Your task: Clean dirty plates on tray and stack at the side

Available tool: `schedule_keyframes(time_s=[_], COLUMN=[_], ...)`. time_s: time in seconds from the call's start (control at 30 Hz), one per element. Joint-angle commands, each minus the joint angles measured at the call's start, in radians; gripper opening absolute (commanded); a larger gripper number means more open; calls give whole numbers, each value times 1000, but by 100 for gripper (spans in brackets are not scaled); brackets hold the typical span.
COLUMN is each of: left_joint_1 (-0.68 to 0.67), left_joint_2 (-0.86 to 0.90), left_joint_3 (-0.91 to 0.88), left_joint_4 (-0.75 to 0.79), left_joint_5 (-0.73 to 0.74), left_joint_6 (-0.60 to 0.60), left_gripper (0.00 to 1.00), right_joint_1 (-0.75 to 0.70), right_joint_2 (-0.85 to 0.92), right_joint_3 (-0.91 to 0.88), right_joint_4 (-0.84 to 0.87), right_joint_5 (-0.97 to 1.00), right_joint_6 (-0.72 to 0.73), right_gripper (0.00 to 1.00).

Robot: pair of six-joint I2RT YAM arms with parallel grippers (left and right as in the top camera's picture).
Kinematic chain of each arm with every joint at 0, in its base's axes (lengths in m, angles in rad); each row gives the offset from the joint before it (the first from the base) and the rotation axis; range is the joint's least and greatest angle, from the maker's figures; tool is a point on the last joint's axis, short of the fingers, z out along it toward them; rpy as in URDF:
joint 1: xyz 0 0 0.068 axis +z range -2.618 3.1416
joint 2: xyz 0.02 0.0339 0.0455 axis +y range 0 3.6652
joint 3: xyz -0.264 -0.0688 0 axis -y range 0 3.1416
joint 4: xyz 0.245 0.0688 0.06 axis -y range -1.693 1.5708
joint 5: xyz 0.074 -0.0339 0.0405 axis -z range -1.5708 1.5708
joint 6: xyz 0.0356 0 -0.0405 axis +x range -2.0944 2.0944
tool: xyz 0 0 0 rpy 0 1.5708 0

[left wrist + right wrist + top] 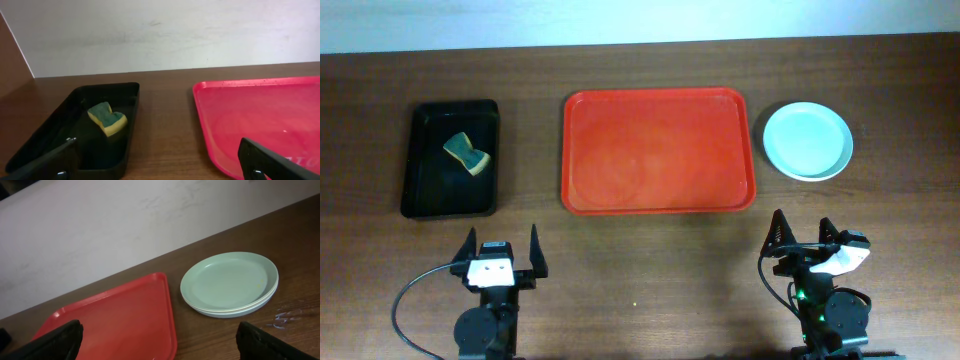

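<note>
The red-orange tray (658, 150) lies in the middle of the table with nothing on it; it also shows in the left wrist view (260, 120) and the right wrist view (115, 320). The plates (807, 141) sit stacked on the table right of the tray, a mint-green one on top (227, 282); the lower ones show only as rims. My left gripper (501, 255) is open and empty near the front edge, left of centre. My right gripper (802, 240) is open and empty near the front edge, below the plates.
A black tray (452, 158) stands at the left and holds a yellow-and-green sponge (467, 153), also in the left wrist view (107, 118). A pale wall runs along the table's far edge. Small wet marks (285, 320) lie on the wood near the plates.
</note>
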Motion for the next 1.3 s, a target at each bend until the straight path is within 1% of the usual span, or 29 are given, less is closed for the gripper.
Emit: schedule_keyframes(time_s=[0.0,0.5,0.53,0.57,0.6,0.7,0.93,1.03,1.27], left_joint_1=[-3,-3,-3,-3,-3,-3,-3,-3,-3], left_joint_2=[-6,-6,-6,-6,-6,-6,-6,-6,-6], left_joint_3=[-3,-3,-3,-3,-3,-3,-3,-3,-3], left_joint_4=[-5,-5,-6,-5,-5,-5,-5,-5,-6], left_joint_5=[17,17,17,17,18,17,18,18,18], left_joint_6=[22,22,22,22,22,22,22,22,22], left_gripper=[99,99,99,99,99,99,99,99,99], right_joint_1=[-7,-7,-7,-7,-7,-7,-7,-7,-7], right_joint_2=[-8,-9,-9,-9,-9,-9,-9,-9,-9], right_joint_3=[-8,-8,-8,-8,-8,-8,-8,-8,-8], right_joint_4=[-5,-4,-4,-5,-5,-8,-8,-9,-7], right_joint_5=[2,25,24,12,13,2,-10,-14,-13], right_joint_6=[-10,-11,-40,-123,-172,-286,-295,-389,-399], right_gripper=[99,99,99,99,99,99,98,99,99])
